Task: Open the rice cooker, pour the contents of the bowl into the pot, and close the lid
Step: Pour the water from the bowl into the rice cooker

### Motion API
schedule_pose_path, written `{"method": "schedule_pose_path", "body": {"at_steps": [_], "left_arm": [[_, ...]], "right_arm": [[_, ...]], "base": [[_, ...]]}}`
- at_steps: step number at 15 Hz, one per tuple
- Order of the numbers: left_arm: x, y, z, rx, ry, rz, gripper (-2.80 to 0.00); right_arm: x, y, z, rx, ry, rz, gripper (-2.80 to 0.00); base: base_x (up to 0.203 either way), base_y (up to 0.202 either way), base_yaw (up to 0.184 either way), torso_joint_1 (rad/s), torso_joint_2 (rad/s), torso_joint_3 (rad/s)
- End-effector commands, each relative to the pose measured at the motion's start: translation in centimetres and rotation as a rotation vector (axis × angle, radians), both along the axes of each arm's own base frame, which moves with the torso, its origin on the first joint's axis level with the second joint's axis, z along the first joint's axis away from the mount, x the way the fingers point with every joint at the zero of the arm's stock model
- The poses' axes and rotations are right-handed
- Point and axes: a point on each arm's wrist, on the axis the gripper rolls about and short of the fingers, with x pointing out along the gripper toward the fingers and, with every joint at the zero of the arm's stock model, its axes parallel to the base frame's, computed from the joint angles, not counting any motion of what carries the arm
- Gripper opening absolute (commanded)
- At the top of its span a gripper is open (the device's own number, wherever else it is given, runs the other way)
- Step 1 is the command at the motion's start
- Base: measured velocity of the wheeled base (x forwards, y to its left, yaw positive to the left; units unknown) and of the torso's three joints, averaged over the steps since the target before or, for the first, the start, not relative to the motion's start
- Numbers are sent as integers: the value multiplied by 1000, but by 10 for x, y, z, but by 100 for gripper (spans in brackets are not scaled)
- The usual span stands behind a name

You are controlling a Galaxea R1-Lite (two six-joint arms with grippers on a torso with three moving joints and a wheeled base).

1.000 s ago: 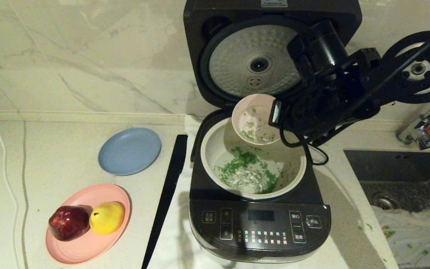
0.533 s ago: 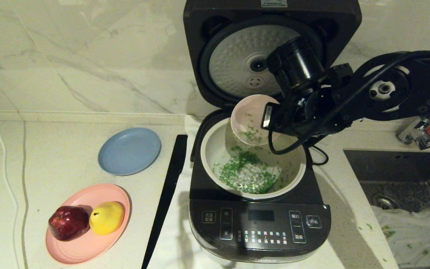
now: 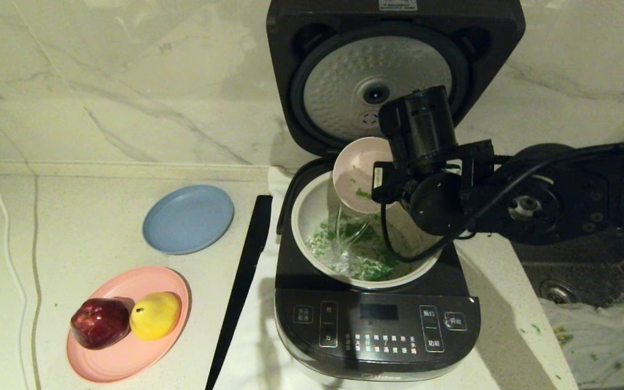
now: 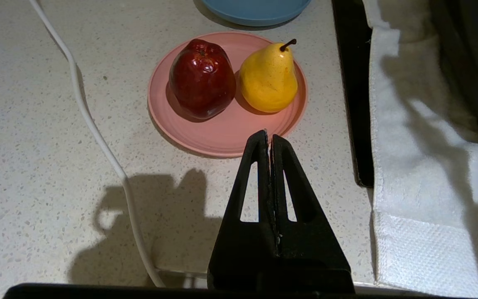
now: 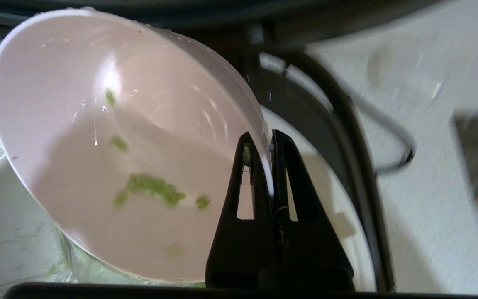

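Observation:
The dark rice cooker (image 3: 377, 325) stands open, its lid (image 3: 393, 65) upright with the dimpled silver disc facing me. The cream-white pot (image 3: 304, 216) holds green and white grains (image 3: 366, 260) in water. My right gripper (image 5: 269, 139) is shut on the rim of the pale pink bowl (image 3: 358, 173) (image 5: 118, 141), which is tipped steeply over the pot's far side. Only a few green grains (image 5: 152, 189) cling inside the bowl. My left gripper (image 4: 269, 135) is shut and empty, above the counter near the pink plate (image 4: 226, 133).
A pink plate (image 3: 128, 346) with a red apple (image 3: 99, 322) and a yellow pear (image 3: 155, 314) lies front left, a blue plate (image 3: 188, 218) behind it. A black strip (image 3: 241, 281) and white towel (image 4: 421, 166) lie left of the cooker. A sink (image 3: 588, 254) is on the right.
The right arm has swung lower and rolled the bowl further over the pot. Most grains and water have left the bowl and landed in the pot.

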Motion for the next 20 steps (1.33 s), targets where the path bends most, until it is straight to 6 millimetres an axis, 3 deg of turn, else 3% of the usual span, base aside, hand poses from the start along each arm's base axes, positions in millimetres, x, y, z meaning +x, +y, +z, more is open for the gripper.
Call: {"method": "schedule_pose_path", "body": {"at_steps": [1, 7, 9, 15, 20], "left_arm": [[0, 0, 0, 0, -1, 0, -280], [0, 0, 0, 0, -1, 0, -280], [0, 0, 0, 0, -1, 0, -280], [0, 0, 0, 0, -1, 0, -280], [0, 0, 0, 0, -1, 0, -280]], "right_arm": [[-4, 0, 3, -14, -171, 12, -280], [-7, 1, -11, -217, -571, -87, -280], [-7, 5, -29, -315, -578, -75, -280], [-28, 10, -21, -294, -589, -34, -280], [-50, 15, -29, -309, -554, 15, -280]], "base": [[0, 0, 0, 0, 0, 0], [0, 0, 0, 0, 0, 0], [0, 0, 0, 0, 0, 0], [0, 0, 0, 0, 0, 0], [0, 0, 0, 0, 0, 0]]}}
